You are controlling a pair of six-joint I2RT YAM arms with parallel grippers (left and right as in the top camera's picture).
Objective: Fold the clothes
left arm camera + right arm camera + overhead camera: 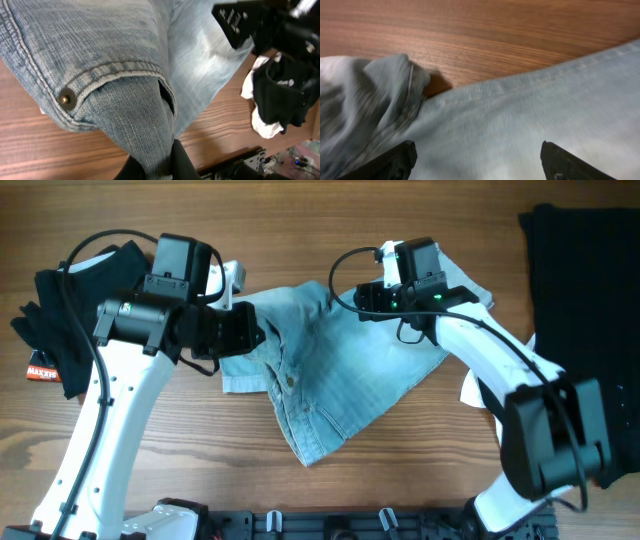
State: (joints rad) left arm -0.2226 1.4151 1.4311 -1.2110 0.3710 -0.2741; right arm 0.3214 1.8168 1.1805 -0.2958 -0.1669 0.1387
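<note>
Overhead: a small red-orange tag [42, 369] carries white capitals reading "MAXXIS". It sits on the lower edge of the black garment [40, 315] at the left end of the table.

Left wrist: there are white marks on a black robot part [234, 21] at the top right, too blurred to read. A faint pale print on the black cloth [286, 83] at the right is also illegible.

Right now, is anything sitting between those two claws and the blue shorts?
Nothing visible is. The left gripper pinches a fold of the denim shorts near a rivet, and the right gripper hangs open just over the fabric. The black garments lie off to the sides.
</note>
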